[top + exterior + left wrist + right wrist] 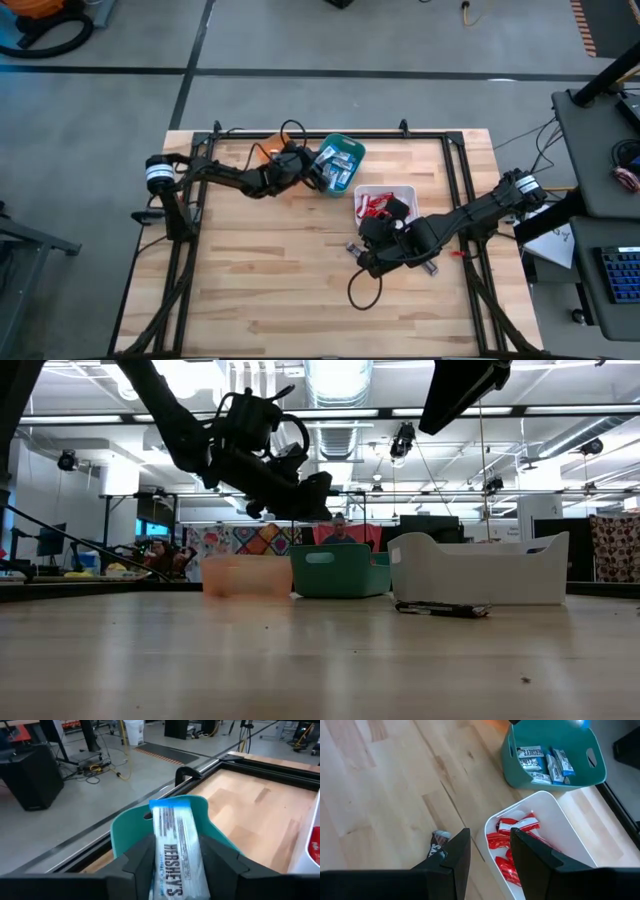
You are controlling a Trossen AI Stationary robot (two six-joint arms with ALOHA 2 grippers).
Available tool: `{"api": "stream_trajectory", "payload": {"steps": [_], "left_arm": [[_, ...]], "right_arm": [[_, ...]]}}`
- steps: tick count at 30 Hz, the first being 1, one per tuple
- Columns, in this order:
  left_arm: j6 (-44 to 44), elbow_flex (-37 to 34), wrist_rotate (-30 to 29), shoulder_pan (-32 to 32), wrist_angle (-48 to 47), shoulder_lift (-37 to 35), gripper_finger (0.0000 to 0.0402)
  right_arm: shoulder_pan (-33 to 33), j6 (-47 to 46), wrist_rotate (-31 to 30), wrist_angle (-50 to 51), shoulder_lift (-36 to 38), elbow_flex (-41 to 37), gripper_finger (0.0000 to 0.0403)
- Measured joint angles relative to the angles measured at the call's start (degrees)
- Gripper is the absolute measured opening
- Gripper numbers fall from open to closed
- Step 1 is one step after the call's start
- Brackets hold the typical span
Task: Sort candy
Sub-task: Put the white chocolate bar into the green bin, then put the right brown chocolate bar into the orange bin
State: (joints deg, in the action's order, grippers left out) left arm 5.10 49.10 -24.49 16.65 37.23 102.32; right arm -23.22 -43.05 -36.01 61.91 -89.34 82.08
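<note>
- Reaching across the table's far side, the left arm stretched from its base toward the teal bin (pixel 345 150), its gripper (pixel 318 170) raised above the wood just beside that bin's near rim.
- Left jaws stood partly apart with a blue-and-white bar (pixel 176 854) between the fingers (pixel 137 857); the wrapper lay lengthwise, its far end over the teal rim (pixel 131 818).
- Bent in from the right edge, the right arm was raised high over the table, its gripper (pixel 487 851) just beside the white bin's (pixel 405 191) near corner.
- Right jaws stood partly open with nothing between them.
- The teal bin held several blue-and-white bars (pixel 547 764) lying in a loose heap.
- The white bin held red bars (pixel 512 831) piled together.
- An orange bin (pixel 246 575) stood next to the teal one, largely hidden by the left arm from above; its contents could not be told.
- A dark bar (pixel 438 844) lay on the wood beside the right gripper's finger, outside the bins.
- The same dark bar (pixel 442 608) lay in front of the white bin in the low view.
</note>
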Motion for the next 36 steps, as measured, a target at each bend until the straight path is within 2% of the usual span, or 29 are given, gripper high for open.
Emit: {"api": "stream_trajectory", "payload": {"steps": [7, 13, 22, 30, 36], "left_arm": [[0.11, 0.00, 3.15, -0.02, -0.14, 0.00, 0.0167], [0.11, 0.00, 3.83, -0.37, -0.58, -0.34, 0.0182], [-1.00, -0.09, 10.46, -4.05, -5.64, -6.33, 0.0183], [-4.70, -0.15, 10.60, -12.10, -17.17, -14.35, 0.0183], [-7.40, -2.92, 10.60, -18.78, -22.31, -20.25, 0.0178]], "right_arm": [[0.01, -0.55, 0.00, -0.01, 0.00, 0.00, 0.0132], [0.00, -1.83, 0.96, 0.40, 0.00, 0.00, 0.0132], [-0.02, -6.10, 10.65, 3.41, 0.00, 0.00, 0.0132], [-0.54, -8.34, 21.30, 4.77, 0.02, -0.07, 0.0132], [-2.30, -10.51, 24.45, 7.59, 0.04, -1.37, 0.0132]]}}
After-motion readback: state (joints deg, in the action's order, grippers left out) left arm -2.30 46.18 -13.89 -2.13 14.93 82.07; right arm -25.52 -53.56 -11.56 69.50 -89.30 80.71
